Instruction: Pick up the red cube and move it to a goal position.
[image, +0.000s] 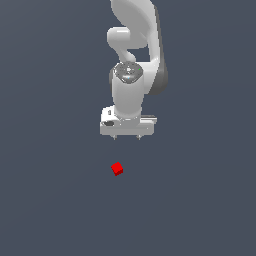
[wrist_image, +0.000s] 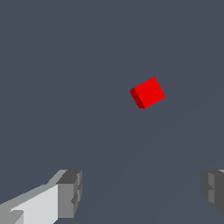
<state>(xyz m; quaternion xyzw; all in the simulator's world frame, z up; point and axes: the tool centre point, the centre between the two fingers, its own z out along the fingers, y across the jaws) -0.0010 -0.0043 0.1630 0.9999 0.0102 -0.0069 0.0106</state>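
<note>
The red cube (image: 117, 169) is tiny and lies alone on the dark grey floor, turned at an angle. In the wrist view the red cube (wrist_image: 148, 92) appears well ahead of the fingertips. My white gripper (image: 127, 137) hangs above and behind the cube, a clear gap apart from it. Its two fingers (wrist_image: 69, 193) stand wide apart with nothing between them, so the gripper (wrist_image: 142, 192) is open.
The white arm (image: 134, 60) rises behind the gripper toward the top of the exterior view. A plain dark grey surface (image: 200, 200) fills everything around the cube.
</note>
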